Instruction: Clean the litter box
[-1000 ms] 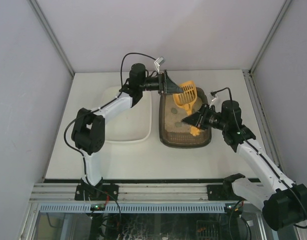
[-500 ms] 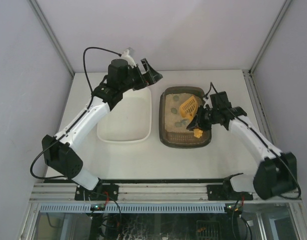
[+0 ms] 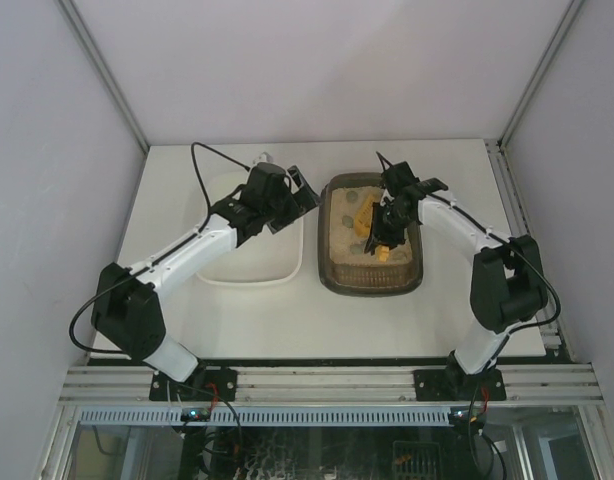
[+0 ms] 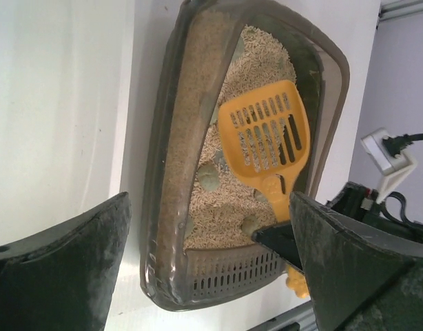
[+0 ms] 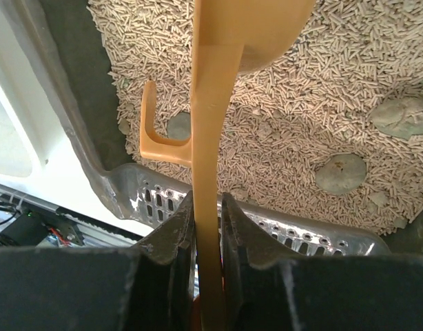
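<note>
The litter box (image 3: 328,272), a dark brown-grey tray of beige litter, sits right of centre on the table. It also shows in the left wrist view (image 4: 163,207) and the right wrist view (image 5: 301,222). My right gripper (image 3: 386,228) (image 5: 207,207) is shut on the handle of a yellow slotted scoop (image 3: 366,218) (image 5: 211,124) (image 4: 266,134), whose head is held above the litter. Grey-green clumps (image 5: 341,172) (image 4: 208,176) lie in the litter. My left gripper (image 3: 298,194) (image 4: 208,276) is open and empty, above the gap between the white tub and the litter box.
A white rounded tub (image 3: 249,268) stands just left of the litter box. The litter box has a perforated end wall (image 4: 232,276) at its near end. Grey walls enclose the table on three sides.
My left gripper left the scoop head, swung left, then came down beside the tub's right rim. My right arm lowered the scoop over the litter.
</note>
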Controlling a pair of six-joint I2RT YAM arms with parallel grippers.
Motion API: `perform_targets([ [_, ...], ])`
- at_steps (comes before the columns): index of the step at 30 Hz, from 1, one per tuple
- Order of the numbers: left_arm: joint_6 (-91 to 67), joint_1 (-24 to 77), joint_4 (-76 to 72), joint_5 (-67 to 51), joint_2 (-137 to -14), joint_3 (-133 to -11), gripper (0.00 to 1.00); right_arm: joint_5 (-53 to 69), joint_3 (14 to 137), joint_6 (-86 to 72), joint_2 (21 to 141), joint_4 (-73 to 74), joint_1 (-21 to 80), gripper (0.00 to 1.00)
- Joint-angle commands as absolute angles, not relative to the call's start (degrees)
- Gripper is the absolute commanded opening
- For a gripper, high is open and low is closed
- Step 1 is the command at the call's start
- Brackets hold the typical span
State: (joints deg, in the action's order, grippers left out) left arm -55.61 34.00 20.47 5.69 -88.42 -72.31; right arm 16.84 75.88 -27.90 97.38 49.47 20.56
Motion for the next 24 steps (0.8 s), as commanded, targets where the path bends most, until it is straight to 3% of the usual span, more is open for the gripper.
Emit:
perform_targets([
  [1, -59.3, 34.5, 16.4, 3.6, -88.1, -72.1, 0.99, 15.2, 78.5, -26.8, 99.4, 50.9, 22.3, 0.0],
  [7, -55.1, 33.5, 14.4, 6.5, -82.7, -69.8, 0.99, 12.0, 80.0, -26.4, 101.6, 52.0, 23.8, 0.0],
  [12, -54.4, 29.3, 15.7, 1.7, -80.9, -69.7, 0.98, 11.7, 80.2, -26.6, 102.4, 50.7, 24.4, 0.0],
  [24, -49.7, 18.8, 17.7, -0.8, -75.7, -65.6, 0.97, 30.3, 70.1, -30.2, 100.2, 34.6, 19.4, 0.0],
])
